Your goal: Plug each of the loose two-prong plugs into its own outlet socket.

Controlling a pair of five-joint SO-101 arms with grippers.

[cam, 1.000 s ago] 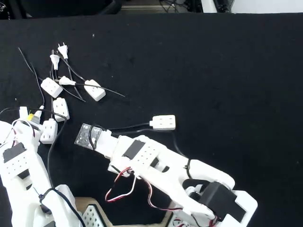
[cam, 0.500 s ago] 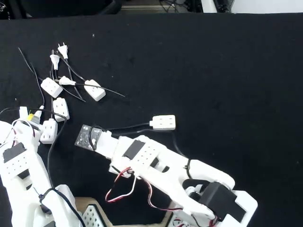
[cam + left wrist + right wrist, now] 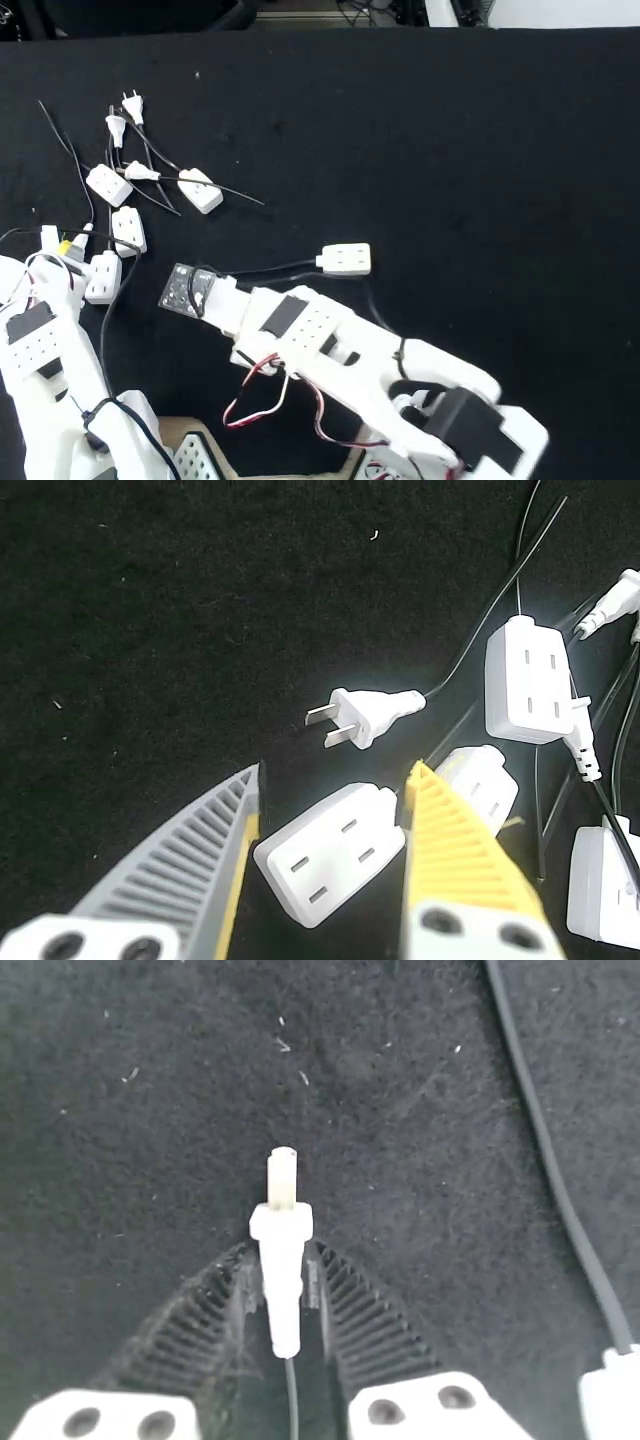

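Jutting from right gripper point(image 3: 281, 1265): plug point(image 3: 281, 1222).

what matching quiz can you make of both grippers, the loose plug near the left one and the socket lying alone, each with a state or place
1 right gripper
2 left gripper
3 loose plug
4 lone socket

a on the table, prongs bare
b open, a socket between its jaws
c apart, mid-table
d shut on a plug

Pairs: 1-d, 2-b, 3-a, 4-c
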